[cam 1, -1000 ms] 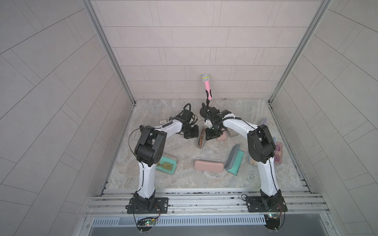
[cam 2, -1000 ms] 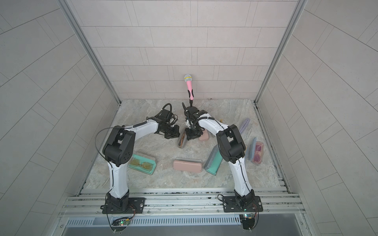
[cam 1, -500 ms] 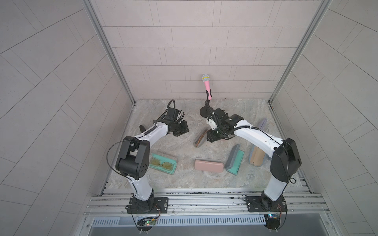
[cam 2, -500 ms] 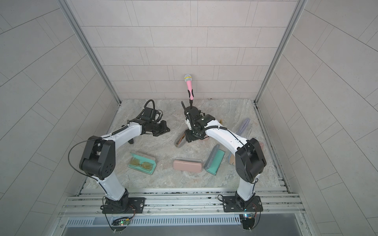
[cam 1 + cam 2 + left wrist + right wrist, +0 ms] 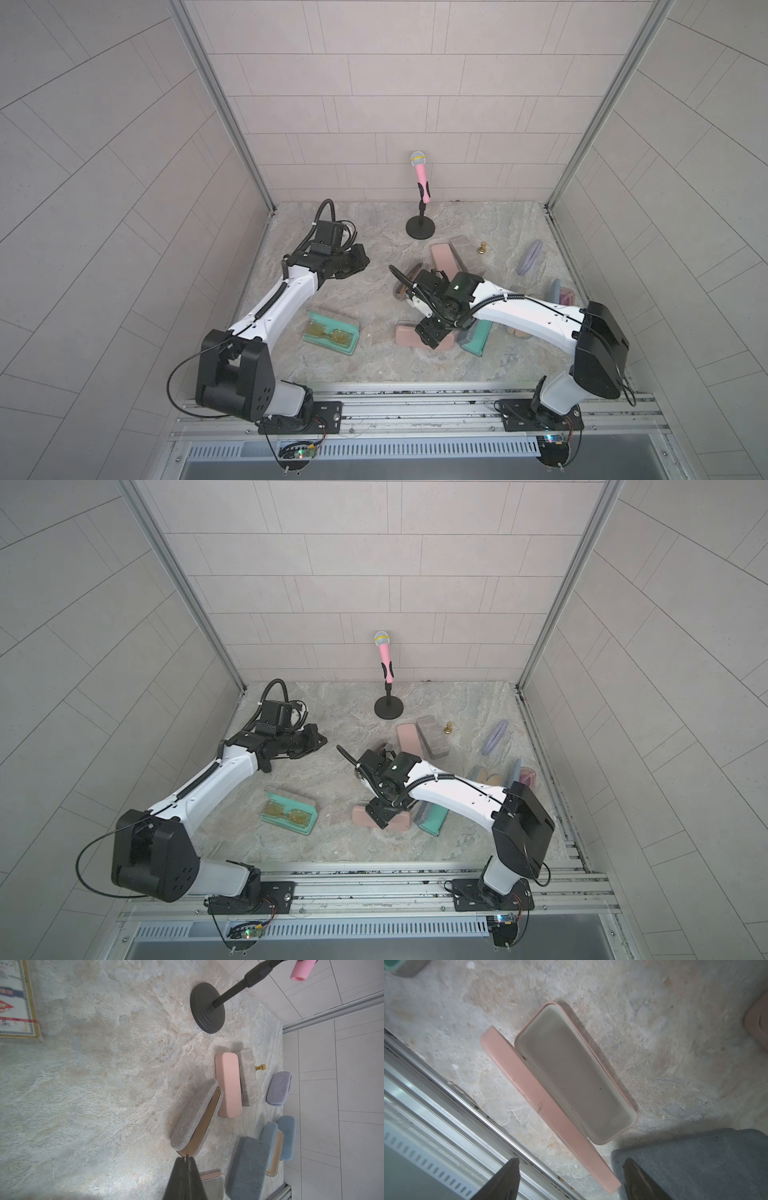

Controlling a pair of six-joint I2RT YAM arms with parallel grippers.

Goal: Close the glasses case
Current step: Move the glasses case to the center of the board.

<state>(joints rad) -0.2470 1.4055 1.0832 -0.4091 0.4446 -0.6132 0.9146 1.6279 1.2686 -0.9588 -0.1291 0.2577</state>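
Note:
An open pink glasses case (image 5: 575, 1078) lies near the table's front, its grey-lined tray empty and its lid (image 5: 542, 1103) standing up along one long side. My right gripper (image 5: 571, 1160) hangs open over it, and one end of the lid shows between the spread fingers without being gripped. In both top views this gripper (image 5: 430, 336) (image 5: 380, 814) covers much of the case (image 5: 404, 336). My left gripper (image 5: 359, 259) (image 5: 187, 1156) is shut and empty at the back left. It points at a grey fabric case (image 5: 193, 1118) lying on its edge, slightly ajar.
A teal open case with yellow glasses (image 5: 331, 332) lies front left. A grey-and-teal case (image 5: 478, 336) sits right beside the pink one. A microphone stand (image 5: 420, 226), a closed pink case (image 5: 442, 259), a lavender case (image 5: 530, 257) and a gold pawn (image 5: 482, 248) stand behind. The metal rail (image 5: 415, 399) borders the front.
Both arms have drawn away from the grey fabric case. The right gripper swung forward over the open pink case and opened; the left one withdrew to the back left, still shut.

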